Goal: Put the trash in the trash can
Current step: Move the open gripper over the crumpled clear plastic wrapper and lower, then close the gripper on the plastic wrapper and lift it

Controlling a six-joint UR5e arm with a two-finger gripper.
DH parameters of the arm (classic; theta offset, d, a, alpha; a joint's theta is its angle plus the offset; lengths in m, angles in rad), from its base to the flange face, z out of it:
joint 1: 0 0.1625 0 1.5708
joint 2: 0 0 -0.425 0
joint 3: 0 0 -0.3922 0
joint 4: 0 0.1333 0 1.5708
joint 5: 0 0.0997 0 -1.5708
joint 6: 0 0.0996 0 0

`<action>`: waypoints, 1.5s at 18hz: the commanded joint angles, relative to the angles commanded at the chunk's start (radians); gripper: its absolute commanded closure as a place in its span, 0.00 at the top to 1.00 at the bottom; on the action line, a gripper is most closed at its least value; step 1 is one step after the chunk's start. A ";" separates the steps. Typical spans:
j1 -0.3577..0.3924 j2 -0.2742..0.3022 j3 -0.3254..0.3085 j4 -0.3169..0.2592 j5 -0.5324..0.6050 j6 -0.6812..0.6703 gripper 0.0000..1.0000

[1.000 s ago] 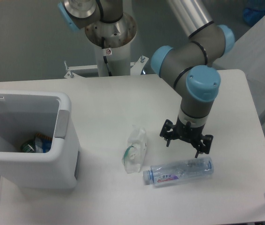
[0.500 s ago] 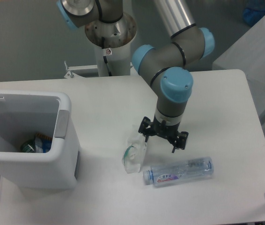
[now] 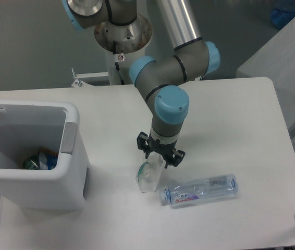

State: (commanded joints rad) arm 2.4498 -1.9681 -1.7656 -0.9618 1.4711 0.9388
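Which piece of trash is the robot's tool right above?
The crumpled wrapper with green inside: the tool hangs directly over it. The water bottle lies apart, off to the side.

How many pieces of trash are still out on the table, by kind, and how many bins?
Crumpled plastic wrapper: 1
Plastic water bottle: 1
Trash can: 1
Total: 3, not counting what already lies inside the bin.

The arm bends down, wrist vertical; gripper (image 3: 160, 154) fingers (image 3: 143, 145) seemingly spread apart.
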 joint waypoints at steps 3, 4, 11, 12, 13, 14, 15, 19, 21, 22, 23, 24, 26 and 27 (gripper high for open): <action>0.003 0.006 0.008 -0.006 -0.003 0.002 0.00; 0.006 0.008 0.012 -0.017 -0.005 0.002 0.00; 0.011 0.015 0.041 -0.048 -0.041 0.000 0.00; 0.020 0.024 0.044 -0.048 -0.066 -0.002 0.00; 0.028 0.029 0.055 -0.057 -0.089 -0.002 0.00; 0.038 0.038 0.070 -0.069 -0.115 -0.003 0.00; 0.055 0.054 0.090 -0.093 -0.150 -0.006 0.00; 0.097 0.071 0.184 -0.133 -0.308 -0.116 0.00; 0.101 0.068 0.241 -0.130 -0.363 -0.213 0.00; 0.101 0.058 0.271 -0.129 -0.382 -0.262 0.00; 0.101 0.052 0.300 -0.129 -0.397 -0.305 0.00; 0.103 0.042 0.325 -0.129 -0.409 -0.342 0.00; 0.101 0.034 0.357 -0.127 -0.429 -0.396 0.00; 0.101 0.032 0.367 -0.127 -0.443 -0.414 0.00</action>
State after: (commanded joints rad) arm 2.5510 -1.9359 -1.3991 -1.0891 1.0279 0.5248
